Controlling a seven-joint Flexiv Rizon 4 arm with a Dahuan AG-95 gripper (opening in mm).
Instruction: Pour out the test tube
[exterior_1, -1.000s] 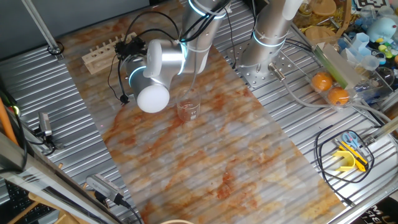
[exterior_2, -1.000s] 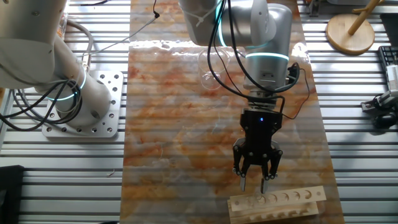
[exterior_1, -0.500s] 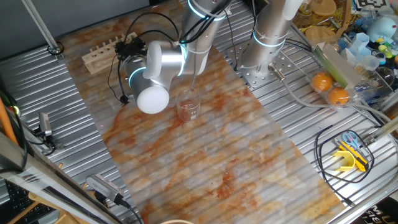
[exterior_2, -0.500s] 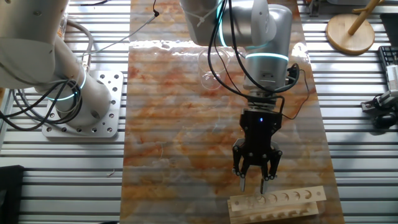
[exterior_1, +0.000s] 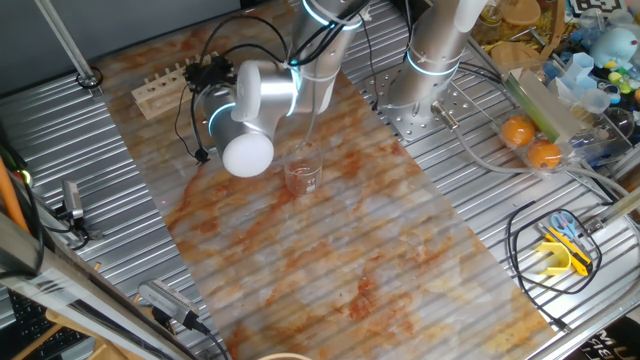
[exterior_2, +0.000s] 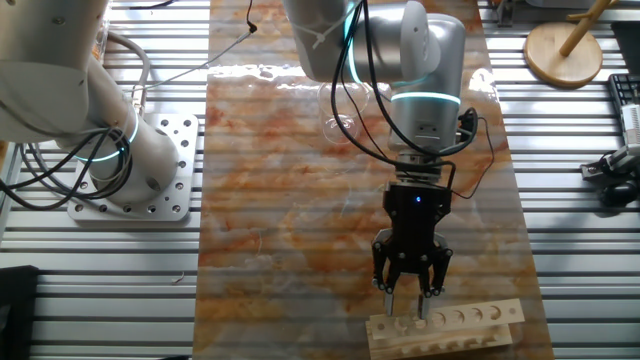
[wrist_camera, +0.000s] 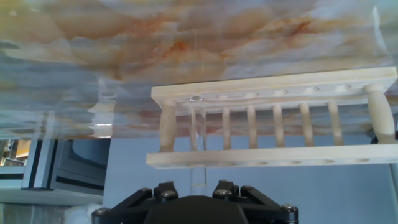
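The test tube (wrist_camera: 198, 134) is a thin clear tube standing upright in the second hole from one end of the pale wooden rack (wrist_camera: 273, 93). In the hand view its near end runs down between the two sides of the hand's black housing (wrist_camera: 196, 208); the fingers themselves are out of that frame. The other fixed view has my gripper (exterior_2: 404, 312) open, fingertips (exterior_2: 388, 310) spread over that end of the rack (exterior_2: 470, 325). The tube is too faint to make out there. A wider clear beaker (exterior_2: 340, 115) stands farther back on the marbled mat, also seen as the beaker (exterior_1: 303, 172).
The rack (exterior_1: 172, 85) sits near the mat's edge, with ribbed metal table beyond it. A second arm's base (exterior_2: 130, 150) is bolted beside the mat. Two oranges (exterior_1: 530, 140), a round wooden stand (exterior_2: 565, 50) and clutter lie off to the sides.
The gripper has barely moved, and its fingertips are still over the rack's end. Its fingers stay spread as before.
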